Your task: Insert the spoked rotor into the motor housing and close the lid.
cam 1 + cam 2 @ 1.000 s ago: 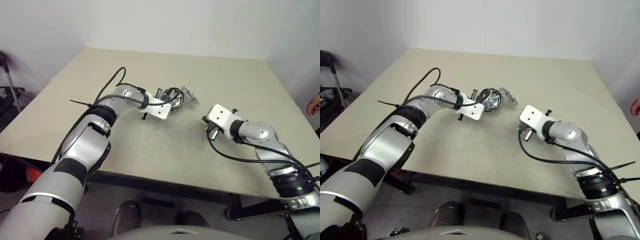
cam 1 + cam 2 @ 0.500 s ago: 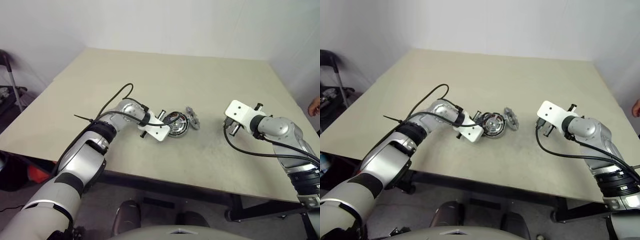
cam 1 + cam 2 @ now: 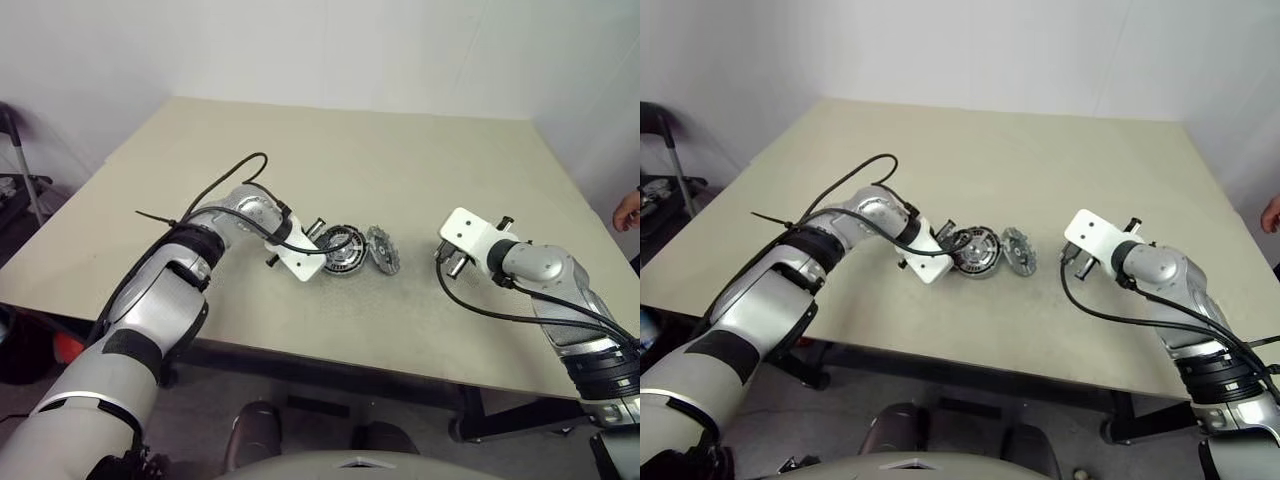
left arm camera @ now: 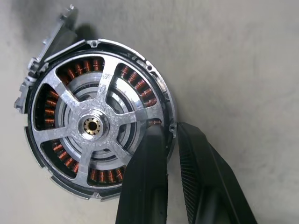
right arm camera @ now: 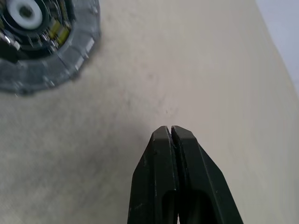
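Two discs sit mid-frame on the table (image 3: 420, 160): the motor housing (image 4: 98, 126), rim pinched by the left gripper (image 4: 172, 135), copper windings visible close-up, while the right gripper (image 5: 171, 132) hovers shut beside the lid.

A broad beige table (image 3: 300, 140) takes up the middle of the scene, its top matte and faintly speckled, with a square near edge casting shade onto the grey floor (image 3: 300, 395) below. Behind it runs a plain white wall (image 3: 330, 40), meeting the far edge of the table. Over on the left, past the table's corner, there's a dark metal stand (image 3: 22, 165) with some cluttered gear around its foot, too small to make out. At the far right edge, a person's hand (image 3: 628, 210) just peeks in beside the table, well apart from everything on it.
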Available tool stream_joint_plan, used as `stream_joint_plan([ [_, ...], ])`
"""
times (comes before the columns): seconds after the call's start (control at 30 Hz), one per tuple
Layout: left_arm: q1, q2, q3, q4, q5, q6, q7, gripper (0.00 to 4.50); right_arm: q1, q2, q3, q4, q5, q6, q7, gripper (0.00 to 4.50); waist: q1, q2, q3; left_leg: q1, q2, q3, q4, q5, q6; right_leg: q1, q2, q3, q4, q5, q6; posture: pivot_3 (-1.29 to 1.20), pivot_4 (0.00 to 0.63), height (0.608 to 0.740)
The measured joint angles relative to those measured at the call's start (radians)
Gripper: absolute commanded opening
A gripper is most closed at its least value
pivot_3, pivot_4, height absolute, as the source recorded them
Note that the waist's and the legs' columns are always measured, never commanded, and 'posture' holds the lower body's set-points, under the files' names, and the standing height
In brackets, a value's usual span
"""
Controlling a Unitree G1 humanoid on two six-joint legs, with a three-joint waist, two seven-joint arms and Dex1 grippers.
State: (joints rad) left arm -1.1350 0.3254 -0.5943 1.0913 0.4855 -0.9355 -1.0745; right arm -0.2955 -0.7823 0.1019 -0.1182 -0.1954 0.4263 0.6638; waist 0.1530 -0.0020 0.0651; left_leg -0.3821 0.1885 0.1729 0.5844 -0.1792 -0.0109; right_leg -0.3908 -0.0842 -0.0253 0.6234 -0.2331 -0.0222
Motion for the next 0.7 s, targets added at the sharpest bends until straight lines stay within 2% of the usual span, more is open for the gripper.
stream_joint_plan([
  [0.23,-0.030,-0.017,-0.032,0.083,0.070,-0.084,0.077,0.13,-0.001,0.007,0.000,-0.026,0.000,0.021,-0.014,0.00,0.001,0.000,0.000,0.000,0.000,0.000,0.000,0.000,0.000,0.000,0.000,0.000,0.000,0.000,0.000,0.00,0.000,0.740],
  [0.4,-0.055,-0.019,-0.064,0.105,0.125,-0.144,0.144,0.13,0.059,0.007,-0.005,-0.079,0.000,0.039,-0.027,0.00,0.003,0.000,0.000,0.000,0.000,-0.001,0.000,0.000,0.000,0.001,0.000,0.000,0.000,0.000,0.001,0.00,0.000,0.740],
  [0.7,-0.174,-0.010,-0.200,0.163,0.366,-0.183,0.448,0.13,0.160,0.011,-0.050,-0.168,0.000,0.089,-0.060,0.00,0.001,0.000,0.000,0.000,0.000,-0.001,0.002,0.000,0.000,0.002,0.000,0.000,0.000,0.001,0.002,0.00,0.000,0.740],
])
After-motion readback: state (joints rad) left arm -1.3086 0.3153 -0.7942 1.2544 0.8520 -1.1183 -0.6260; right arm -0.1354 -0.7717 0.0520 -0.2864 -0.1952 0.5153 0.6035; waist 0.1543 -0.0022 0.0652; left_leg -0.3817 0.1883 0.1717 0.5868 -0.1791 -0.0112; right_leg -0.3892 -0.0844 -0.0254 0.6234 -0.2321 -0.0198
